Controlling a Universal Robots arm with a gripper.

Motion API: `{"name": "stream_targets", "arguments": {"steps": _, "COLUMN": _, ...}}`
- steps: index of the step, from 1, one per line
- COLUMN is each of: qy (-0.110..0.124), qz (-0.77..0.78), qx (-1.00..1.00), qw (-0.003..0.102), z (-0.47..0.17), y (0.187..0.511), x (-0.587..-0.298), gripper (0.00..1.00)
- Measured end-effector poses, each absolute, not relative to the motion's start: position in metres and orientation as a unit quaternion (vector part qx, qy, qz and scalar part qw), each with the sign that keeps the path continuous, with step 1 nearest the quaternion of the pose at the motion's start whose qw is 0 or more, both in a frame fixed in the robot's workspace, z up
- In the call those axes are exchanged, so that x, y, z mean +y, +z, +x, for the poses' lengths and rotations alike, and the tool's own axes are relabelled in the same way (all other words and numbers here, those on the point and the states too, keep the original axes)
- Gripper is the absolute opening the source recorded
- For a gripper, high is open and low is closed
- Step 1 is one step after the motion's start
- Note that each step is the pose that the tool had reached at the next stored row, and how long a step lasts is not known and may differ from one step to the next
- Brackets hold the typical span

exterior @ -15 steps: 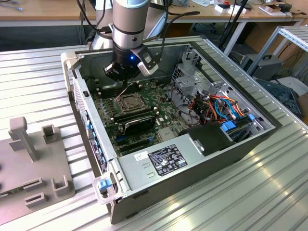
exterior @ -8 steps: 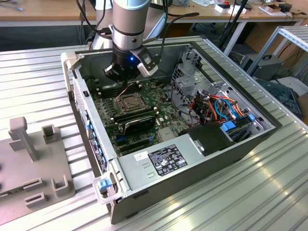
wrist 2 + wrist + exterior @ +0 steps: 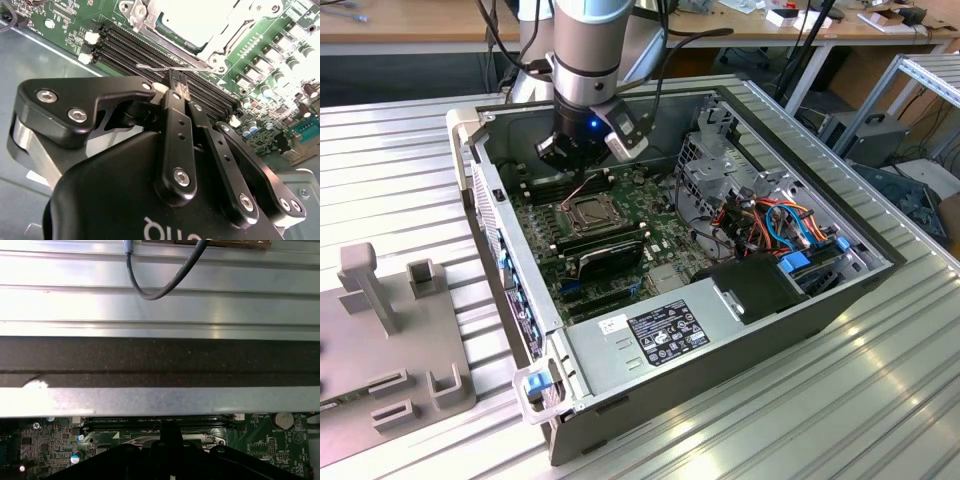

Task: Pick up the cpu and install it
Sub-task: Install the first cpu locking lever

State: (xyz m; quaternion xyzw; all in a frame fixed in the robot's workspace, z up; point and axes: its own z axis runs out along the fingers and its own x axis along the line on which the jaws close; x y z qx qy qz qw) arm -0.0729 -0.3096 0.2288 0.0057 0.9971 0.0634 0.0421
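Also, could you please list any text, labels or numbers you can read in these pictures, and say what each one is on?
Black label on the power supply: white print and symbols, too small to read.
White sticker beside it: too small to read.
White lettering on the body of the claw: cut off at the edge, not readable.
White print on the motherboard: too small to read.
Nothing can be quoted as it reads.
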Motion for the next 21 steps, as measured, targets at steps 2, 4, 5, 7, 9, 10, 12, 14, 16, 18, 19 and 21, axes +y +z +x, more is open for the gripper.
{"name": "stream_targets", "arguments": {"steps": 2, "qy": 0.063, "qz": 0.006, "qx": 0.997, "qw": 0.042, "z": -0.072, "y": 0.228, "x": -0.310, "gripper": 0.11}}
{"name": "stream_targets", "arguments": {"steps": 4, "qy": 0.064, "qz": 0.006, "qx": 0.997, "qw": 0.042, "z": -0.072, "y": 0.227, "x": -0.310, "gripper": 0.11}}
{"name": "stream_targets", "arguments": {"steps": 5, "qy": 0.064, "qz": 0.006, "qx": 0.997, "qw": 0.042, "z": -0.071, "y": 0.227, "x": -0.310, "gripper": 0.11}}
{"name": "stream_targets", "arguments": {"steps": 7, "qy": 0.064, "qz": 0.006, "qx": 0.997, "qw": 0.042, "z": -0.070, "y": 0.225, "x": -0.310, "gripper": 0.11}}
{"name": "stream_targets", "arguments": {"steps": 9, "qy": 0.064, "qz": 0.006, "qx": 0.997, "qw": 0.042, "z": -0.070, "y": 0.224, "x": -0.310, "gripper": 0.11}}
{"name": "stream_targets", "arguments": {"steps": 10, "qy": 0.064, "qz": 0.006, "qx": 0.997, "qw": 0.042, "z": -0.069, "y": 0.223, "x": -0.311, "gripper": 0.11}}
{"name": "stream_targets", "arguments": {"steps": 12, "qy": 0.064, "qz": 0.006, "qx": 0.997, "qw": 0.042, "z": -0.069, "y": 0.221, "x": -0.311, "gripper": 0.11}}
{"name": "stream_targets", "arguments": {"steps": 14, "qy": 0.064, "qz": 0.006, "qx": 0.997, "qw": 0.042, "z": -0.068, "y": 0.219, "x": -0.311, "gripper": 0.11}}
{"name": "stream_targets", "arguments": {"steps": 16, "qy": 0.064, "qz": 0.006, "qx": 0.997, "qw": 0.042, "z": -0.068, "y": 0.218, "x": -0.311, "gripper": 0.11}}
{"name": "stream_targets", "arguments": {"steps": 18, "qy": 0.064, "qz": 0.006, "qx": 0.997, "qw": 0.042, "z": -0.068, "y": 0.218, "x": -0.311, "gripper": 0.11}}
{"name": "stream_targets", "arguments": {"steps": 19, "qy": 0.064, "qz": 0.006, "qx": 0.997, "qw": 0.042, "z": -0.068, "y": 0.218, "x": -0.311, "gripper": 0.11}}
{"name": "stream_targets", "arguments": {"steps": 21, "qy": 0.064, "qz": 0.006, "qx": 0.997, "qw": 0.042, "z": -0.067, "y": 0.218, "x": -0.311, "gripper": 0.11}}
